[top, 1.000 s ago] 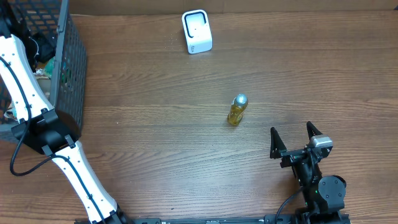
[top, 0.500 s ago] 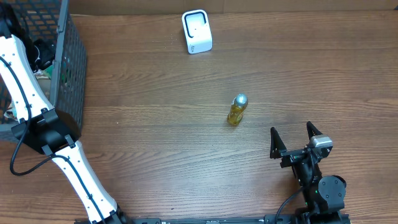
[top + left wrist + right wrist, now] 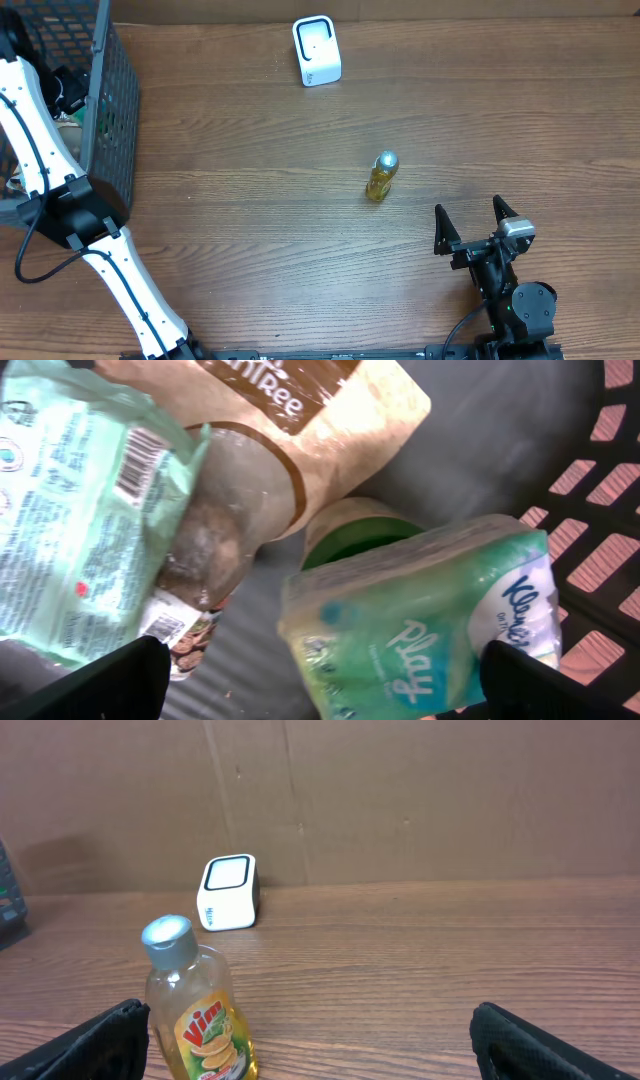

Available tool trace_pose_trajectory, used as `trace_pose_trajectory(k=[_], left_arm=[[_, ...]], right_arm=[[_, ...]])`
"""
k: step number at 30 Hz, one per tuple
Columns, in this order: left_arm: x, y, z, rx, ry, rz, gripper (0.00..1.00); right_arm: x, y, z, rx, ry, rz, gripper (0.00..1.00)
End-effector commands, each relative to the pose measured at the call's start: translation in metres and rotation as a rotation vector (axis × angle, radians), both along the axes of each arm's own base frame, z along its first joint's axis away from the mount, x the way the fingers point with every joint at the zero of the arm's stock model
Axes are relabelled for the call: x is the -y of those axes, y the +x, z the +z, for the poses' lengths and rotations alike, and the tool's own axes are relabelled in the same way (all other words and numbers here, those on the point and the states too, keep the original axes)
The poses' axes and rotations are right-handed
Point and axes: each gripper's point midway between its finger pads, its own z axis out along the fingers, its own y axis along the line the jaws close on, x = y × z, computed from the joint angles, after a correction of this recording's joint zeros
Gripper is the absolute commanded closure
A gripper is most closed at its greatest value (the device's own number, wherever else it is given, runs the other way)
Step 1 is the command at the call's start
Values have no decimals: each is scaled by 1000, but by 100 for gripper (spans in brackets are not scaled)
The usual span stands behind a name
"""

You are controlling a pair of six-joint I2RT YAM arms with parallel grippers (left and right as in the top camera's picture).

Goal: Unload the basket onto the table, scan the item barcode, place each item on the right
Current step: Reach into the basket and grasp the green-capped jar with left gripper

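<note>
Left wrist view: the left gripper (image 3: 320,695) has its jaws spread wide, one dark fingertip in each lower corner of the picture, and they hold nothing. Just ahead of them, nearer to the finger at the right edge, lies a soft tissue pack (image 3: 430,630). Beyond it are a green lid (image 3: 355,540) and a cream and brown pouch (image 3: 300,420). Ahead of the other finger is a pale green packet (image 3: 90,510) with a printed barcode. All of these lie inside the dark grey plastic basket (image 3: 600,490).

The right gripper (image 3: 320,1045) is also fully open and empty. Ahead of its jaws, closer to the finger at the left edge, the yellow Vim bottle (image 3: 200,1010) stands upright, untouched. Farther ahead is the white scanner (image 3: 228,892), well apart from the bottle.

I judge the task to be at its beginning: no item is gripped and none faces the scanner. Grasping, carrying and turning the barcode to the scanner are all left to do. Which item is meant, I cannot tell.

The surface is a brown wooden table (image 3: 450,970), with a cardboard wall (image 3: 450,790) behind it.
</note>
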Motion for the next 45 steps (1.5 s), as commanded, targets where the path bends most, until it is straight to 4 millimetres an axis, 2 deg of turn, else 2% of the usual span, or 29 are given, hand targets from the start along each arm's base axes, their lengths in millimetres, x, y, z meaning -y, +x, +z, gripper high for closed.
trace_pose_trajectory(k=[1,8,14,21,34,36,45], left_arm=[[-5,-8,50,93,48,24,1],[15,4,38,90,13,-245,0],[22,10,15,43,13,-382,0],[18,17,-13,15,-2,-409,0],[21,11,-51,-65,-63,-409,2],[22,10,-51,-70,-67,-407,4],[22,11,-57,-76,-74,-396,0]], right_arm=[[2,0,-2,5,-8,-8,0],[2,0,-2,5,-8,-8,0],[2,0,-2,5,-8,-8,0],[2,0,-2,5,-8,-8,0],[2,0,-2,5,-8,-8,0],[2,0,-2,5,-8,-8,0],[2,0,-2,5,-8,-8,0]])
